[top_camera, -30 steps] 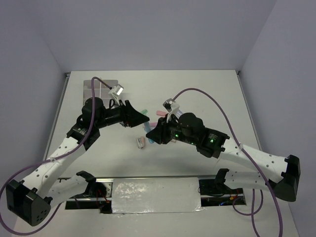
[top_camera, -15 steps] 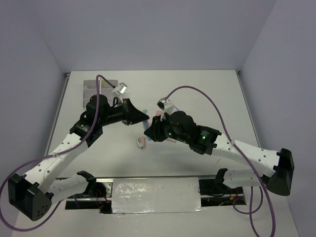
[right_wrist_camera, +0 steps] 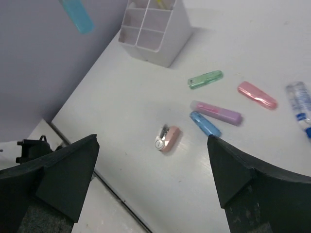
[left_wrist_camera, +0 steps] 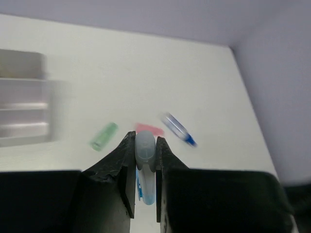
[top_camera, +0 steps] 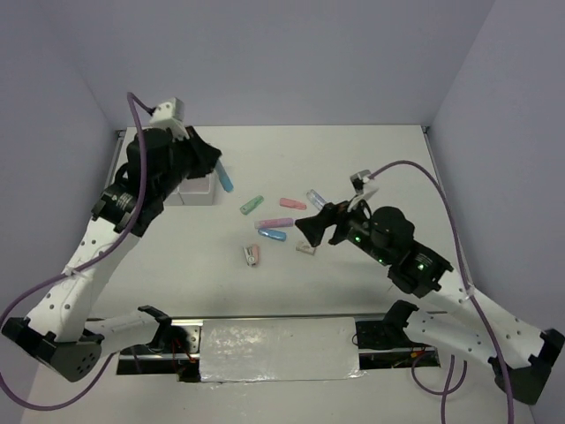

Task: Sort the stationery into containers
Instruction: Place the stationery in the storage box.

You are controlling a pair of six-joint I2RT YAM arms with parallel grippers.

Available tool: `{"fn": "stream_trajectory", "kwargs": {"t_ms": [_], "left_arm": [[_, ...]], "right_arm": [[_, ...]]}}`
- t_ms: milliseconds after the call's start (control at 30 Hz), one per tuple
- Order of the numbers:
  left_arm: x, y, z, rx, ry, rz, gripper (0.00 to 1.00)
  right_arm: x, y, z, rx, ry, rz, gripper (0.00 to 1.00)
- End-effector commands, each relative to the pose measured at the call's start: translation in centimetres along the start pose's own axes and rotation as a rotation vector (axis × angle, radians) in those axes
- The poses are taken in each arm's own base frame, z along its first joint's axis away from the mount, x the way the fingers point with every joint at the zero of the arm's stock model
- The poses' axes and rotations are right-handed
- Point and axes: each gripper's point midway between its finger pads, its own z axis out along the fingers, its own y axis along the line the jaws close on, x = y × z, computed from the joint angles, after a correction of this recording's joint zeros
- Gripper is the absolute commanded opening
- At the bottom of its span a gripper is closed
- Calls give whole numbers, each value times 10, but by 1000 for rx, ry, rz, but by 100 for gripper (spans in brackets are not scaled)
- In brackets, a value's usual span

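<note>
Left hand (left_wrist_camera: 146, 145) has lifted a blue stick (top_camera: 224, 179), seemingly near the box (right_wrist_camera: 160, 51).

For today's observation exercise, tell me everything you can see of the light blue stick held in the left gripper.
The light blue stick is short and looks like translucent plastic, with a rounded end that appears paler in the wrist view. The left gripper is shut on it, pinching it between both fingers, and part of it sticks out beyond them. It is held tilted, clear of the table, just right of the white container. Only the gripper touches it.
</note>
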Motion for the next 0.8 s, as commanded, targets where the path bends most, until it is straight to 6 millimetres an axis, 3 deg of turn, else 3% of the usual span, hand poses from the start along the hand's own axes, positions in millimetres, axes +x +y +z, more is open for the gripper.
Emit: {"fn": "stream_trajectory", "kwargs": {"t_ms": [0, 67, 100, 200, 300, 433, 500, 567, 667, 767], "left_arm": [[-44, 103, 3, -500, -145, 45, 0], [-74, 144, 2, -648, -253, -1, 0], [-77, 160, 11, -691, -268, -20, 0], [-109, 197, 18, -795, -403, -29, 0], [-134, 220, 26, -801, -478, -39, 0], [-154, 250, 53, -739, -557, -57, 0], [-148, 266, 59, -748, -564, -51, 0], [-151, 271, 63, -735, -592, -49, 0], [-132, 281, 72, -719, -606, -50, 0], [-128, 285, 80, -691, -632, -51, 0]], "right_arm": [[-2, -16, -17, 10, -34, -21, 100], [-2, -18, -24, 20, -32, -29, 100], [-1, -18, -26, 17, -24, -34, 100], [6, -17, -28, 2, -3, -40, 100], [14, -8, -30, -67, 14, -44, 100], [24, -5, -27, -102, 42, -50, 100], [31, -5, -25, -111, 71, -60, 100], [36, -7, -25, -111, 81, -64, 100], [38, -5, -22, -126, 82, -75, 100], [38, -3, -17, -137, 95, -96, 100]]}}
